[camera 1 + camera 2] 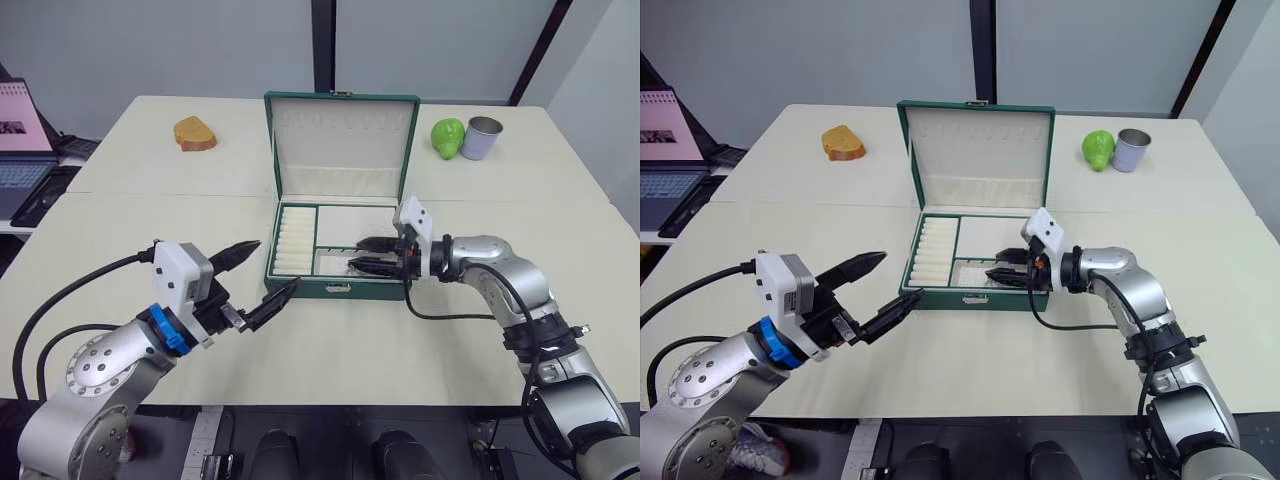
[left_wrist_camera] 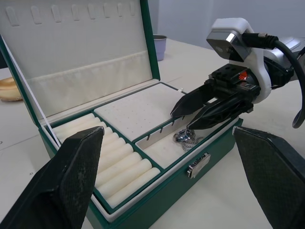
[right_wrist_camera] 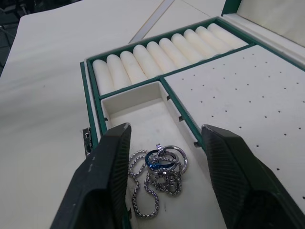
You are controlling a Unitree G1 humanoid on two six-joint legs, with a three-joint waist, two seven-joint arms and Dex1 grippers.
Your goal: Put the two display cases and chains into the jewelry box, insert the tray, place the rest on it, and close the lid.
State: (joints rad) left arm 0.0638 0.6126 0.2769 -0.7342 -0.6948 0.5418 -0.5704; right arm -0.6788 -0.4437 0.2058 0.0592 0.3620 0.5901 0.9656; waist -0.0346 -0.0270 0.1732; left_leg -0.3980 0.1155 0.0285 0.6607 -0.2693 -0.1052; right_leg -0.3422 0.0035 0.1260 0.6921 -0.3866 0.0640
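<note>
The dark green jewelry box sits in the middle of the pale desk, its lid standing upright at the back with the cream lining and a row of small hooks facing forward. The tray is seated inside the box: a ribbed ring-roll section on the robot's left, a flat perforated panel behind, and a narrow front compartment on the right.

In that front compartment lies a small tangle of silvery rings, one with a blue band, resting on a fine chain.

The right tool reaches over the front right part of the box, its two black fingers spread apart with the rings lying between and below them; they hold nothing.

The left tool hovers above the desk just in front of the box's left corner, its fingers wide apart and empty, pointing toward the box.

The small metal clasp hangs on the box's front wall.

Farther back on the desk, a piece of bread lies to the left of the lid, and a green pear-like fruit stands just beside a metal can to the right. A laptop sits on a separate surface off to the far left.
</note>
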